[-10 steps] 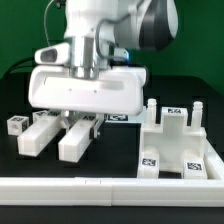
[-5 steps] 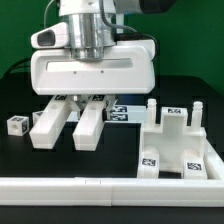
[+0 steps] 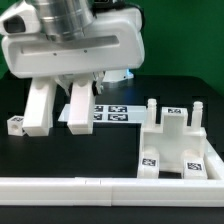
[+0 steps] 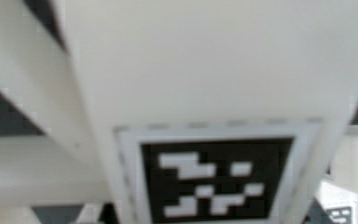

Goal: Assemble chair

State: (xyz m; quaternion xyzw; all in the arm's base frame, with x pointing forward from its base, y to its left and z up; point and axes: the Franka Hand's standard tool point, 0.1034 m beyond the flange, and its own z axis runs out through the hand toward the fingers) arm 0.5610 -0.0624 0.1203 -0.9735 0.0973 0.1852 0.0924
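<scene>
White barred piece [image 3: 80,108]: a part of the chair, two parallel bars hanging tilted under the hand, clear of the black table [image 3: 120,145], on the exterior view's left.
Gripper [image 3: 80,84]: pinched at a narrow span on that piece (judged from the bars hanging with nothing else under them). The jaws themselves are mostly covered by the hand's body.
Chair base [image 3: 178,140]: a blocky tagged panel with upright posts, standing on the exterior view's right, near the rail [image 3: 110,195] and well apart from the held piece.
Small tagged block [image 3: 15,125]: on the table at the exterior view's left edge, just beside the lower end of the left bar.
Marker board [image 3: 112,112]: flat on the table, farther back than the bars.
Risk: the piece hangs askew, so it could swing or slip in the grip while carried. A low path could clip the small block. Bars arriving tilted could jam against the base's posts.
Hidden: the wrist view gives only a blurred stretch of the piece [image 4: 202,70] with one tag [image 4: 211,180]. Where the fingers bite cannot be seen, what joins the two bars sits behind the hand, and the arm is cut off at the top.
</scene>
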